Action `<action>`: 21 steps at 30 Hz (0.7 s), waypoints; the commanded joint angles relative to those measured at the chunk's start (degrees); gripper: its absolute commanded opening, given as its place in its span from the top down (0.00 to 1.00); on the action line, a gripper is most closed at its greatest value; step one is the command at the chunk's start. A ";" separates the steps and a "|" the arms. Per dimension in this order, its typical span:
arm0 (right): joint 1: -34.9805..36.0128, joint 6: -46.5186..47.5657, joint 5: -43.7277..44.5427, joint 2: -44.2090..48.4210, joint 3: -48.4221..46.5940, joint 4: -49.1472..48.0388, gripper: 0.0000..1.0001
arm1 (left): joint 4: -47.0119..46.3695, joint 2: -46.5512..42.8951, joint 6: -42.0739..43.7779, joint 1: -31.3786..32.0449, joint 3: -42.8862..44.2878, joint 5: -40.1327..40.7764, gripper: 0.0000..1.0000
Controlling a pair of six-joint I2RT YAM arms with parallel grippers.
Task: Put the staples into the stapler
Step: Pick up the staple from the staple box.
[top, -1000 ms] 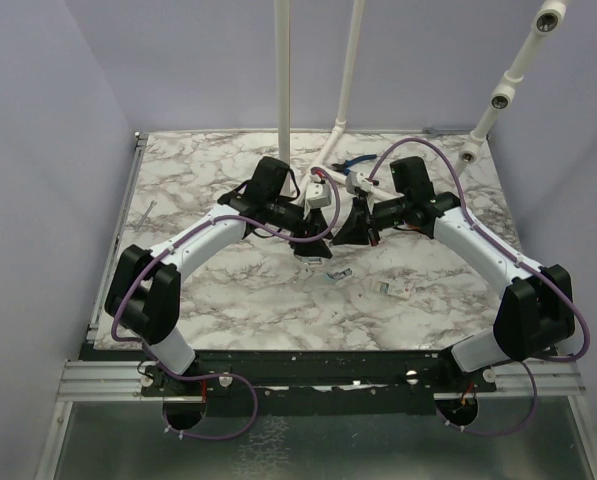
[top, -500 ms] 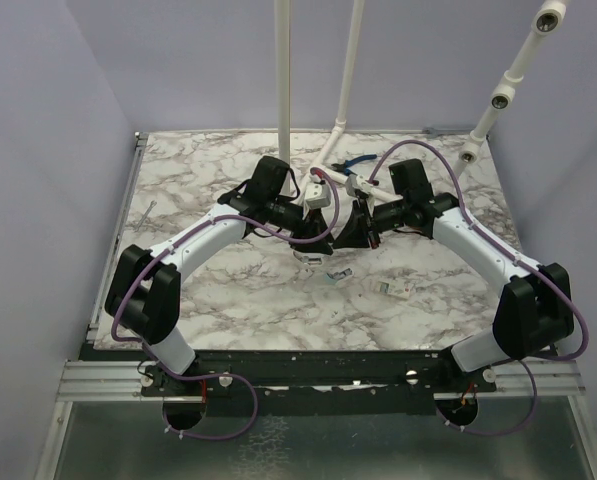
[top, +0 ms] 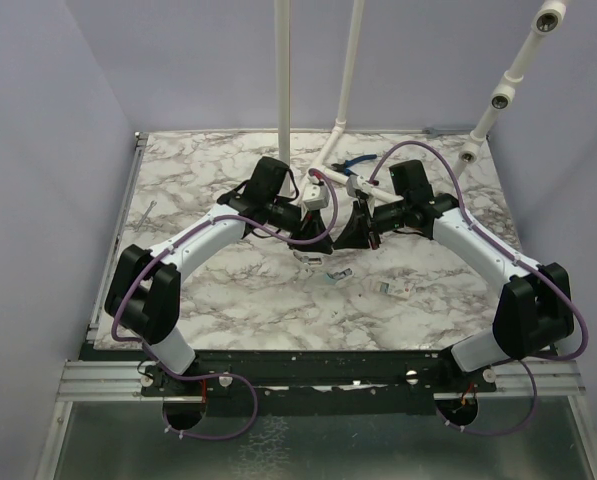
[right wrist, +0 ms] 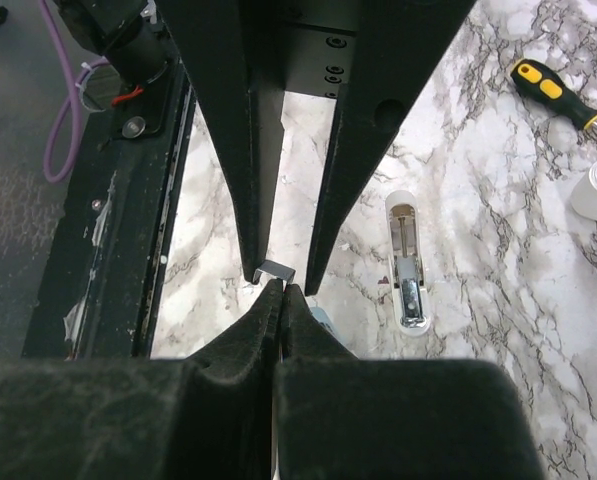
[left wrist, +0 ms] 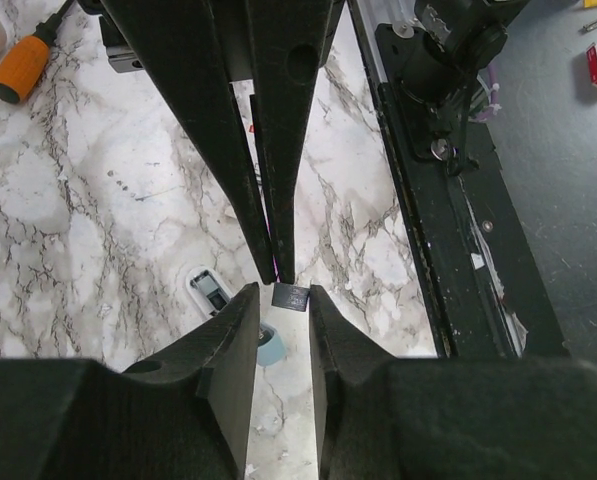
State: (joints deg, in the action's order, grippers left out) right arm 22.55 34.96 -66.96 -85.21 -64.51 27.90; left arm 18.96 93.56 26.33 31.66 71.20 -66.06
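1. The room has plain lilac walls. A marble-patterned desk (top: pixel 208 290) sits in the middle, with white poles (top: pixel 283 80) rising at its far edge.
2. The left arm (top: pixel 213 235) and the right arm (top: pixel 473 245) reach in from either side. Their jaws meet tip to tip above the middle of the desk.
3. The right jaws are pressed fully together. A short dark strip of staples (left wrist: pixel 291 296) sits at their very tips, raised off the desk, and looks pinched there.
4. The left jaws stand a little apart, one finger on each side of that strip. One finger seems to touch it, and a sliver of gap shows at the other. I would call this bracketing the strip, not gripping it.
5. The stapler (right wrist: pixel 406 265) lies on the desk below the jaws and just off to one side. It is open, with its silvery metal channel facing up, and nothing touches it.
6. A small pale blue piece (left wrist: pixel 271 343) lies almost directly under the jaws. I cannot tell what it is.
7. Well away from the jaws lie an orange-handled screwdriver (left wrist: pixel 18 72) and a yellow-handled screwdriver (right wrist: pixel 543 85). Neither belongs to this job.
8. Progress, as I judge it:
   - Done: the stapler is open and the staples are off the desk.
   - In hand: what looks like passing the strip from one set of jaws to the other.
   - Left: lower the strip, seat it in the channel and shut the stapler, so most of the job remains.
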 commanded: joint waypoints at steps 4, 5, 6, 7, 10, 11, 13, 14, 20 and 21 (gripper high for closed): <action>0.44 -1.27 -1.40 -0.31 0.80 -0.48 0.99 | -0.55 -1.58 2.27 -0.61 -1.52 -1.81 0.81; 0.47 -1.48 -1.08 -0.31 0.82 -0.56 0.98 | -0.52 -1.67 2.32 -0.63 -1.58 -1.71 0.83; 0.46 -1.69 -0.75 -0.23 0.84 -0.64 0.97 | -0.48 -1.71 2.34 -0.63 -1.67 -1.58 0.84; 0.45 -1.85 -0.35 -0.22 0.77 -0.65 0.96 | -0.31 -1.77 2.40 -0.63 -1.68 -1.46 0.87; 0.48 -1.96 0.81 -0.13 0.44 -0.19 0.94 | 0.45 -1.97 3.11 -0.63 -1.63 -0.23 0.90; 0.45 -1.92 0.93 -0.13 0.39 -0.10 0.94 | 0.87 -2.05 3.52 -0.63 -1.60 0.10 0.91; 0.48 -1.91 1.02 -0.26 0.44 -0.01 0.94 | 1.42 -2.13 4.08 -0.59 -1.59 0.37 0.93; 0.47 -1.96 0.96 -0.35 0.54 -0.09 0.93 | 1.58 -2.14 4.16 -0.65 -1.52 0.39 0.94; 0.48 -1.79 1.54 -0.75 0.38 0.31 0.80 | 2.30 -2.23 4.08 -0.63 -1.26 1.59 1.00; 0.48 -1.49 1.89 -0.67 0.24 0.76 0.78 | 2.51 -2.23 4.08 -0.63 -1.17 2.27 1.00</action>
State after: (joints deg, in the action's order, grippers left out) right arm 22.57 33.04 -66.37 -85.23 -64.38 27.64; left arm 19.84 93.08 28.84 31.40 70.30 -65.73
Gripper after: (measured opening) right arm 0.187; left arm 0.136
